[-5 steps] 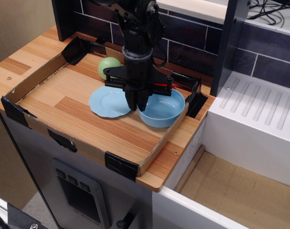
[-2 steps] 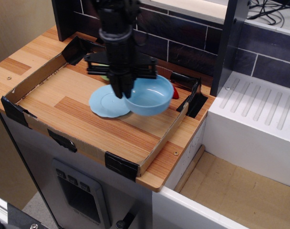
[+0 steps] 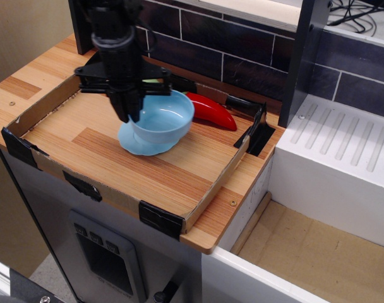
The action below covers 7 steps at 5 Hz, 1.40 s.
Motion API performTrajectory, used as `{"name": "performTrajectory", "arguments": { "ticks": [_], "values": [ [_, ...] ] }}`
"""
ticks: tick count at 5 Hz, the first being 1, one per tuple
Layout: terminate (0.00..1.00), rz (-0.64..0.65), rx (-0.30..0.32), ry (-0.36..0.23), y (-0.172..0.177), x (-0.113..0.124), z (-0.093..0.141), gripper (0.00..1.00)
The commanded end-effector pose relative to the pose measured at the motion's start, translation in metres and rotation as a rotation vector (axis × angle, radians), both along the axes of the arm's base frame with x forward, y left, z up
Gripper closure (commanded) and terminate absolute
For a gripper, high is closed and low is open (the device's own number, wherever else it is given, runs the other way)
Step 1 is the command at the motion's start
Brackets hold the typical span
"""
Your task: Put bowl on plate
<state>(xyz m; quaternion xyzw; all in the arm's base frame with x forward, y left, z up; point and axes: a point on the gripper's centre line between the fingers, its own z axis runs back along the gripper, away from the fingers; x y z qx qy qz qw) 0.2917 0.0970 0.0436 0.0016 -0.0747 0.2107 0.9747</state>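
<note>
The light-blue bowl [image 3: 165, 118] hangs just above the flat light-blue plate [image 3: 138, 146], covering most of it, and tilts slightly. My gripper [image 3: 130, 113] is shut on the bowl's left rim, pointing straight down from above. The plate lies on the wooden tray floor; only its front and left edge show below the bowl. I cannot tell whether the bowl's base touches the plate.
A red pepper-like object [image 3: 212, 112] lies behind and right of the bowl. The cardboard-walled wooden tray [image 3: 110, 189] surrounds everything, with black tape at its corners. A dark tiled wall stands behind, and a white sink unit [image 3: 343, 158] lies to the right.
My gripper has carried the bowl left from the tray's right side to over the plate. The red object, earlier hidden behind the arm and bowl, now shows; the green ball is now hidden.
</note>
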Motion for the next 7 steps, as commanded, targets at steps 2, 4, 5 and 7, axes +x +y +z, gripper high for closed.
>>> {"name": "performTrajectory", "arguments": {
  "ticks": [2,4,5,7],
  "values": [
    [0.00,0.015,0.068,-0.038,0.020,0.007,-0.004,1.00],
    [0.00,0.027,0.088,-0.050,0.019,0.007,-0.003,0.00],
    [0.00,0.040,0.080,-0.057,0.018,0.008,0.002,0.00],
    [0.00,0.034,0.043,-0.091,0.009,0.002,0.041,0.00]
  ]
}}
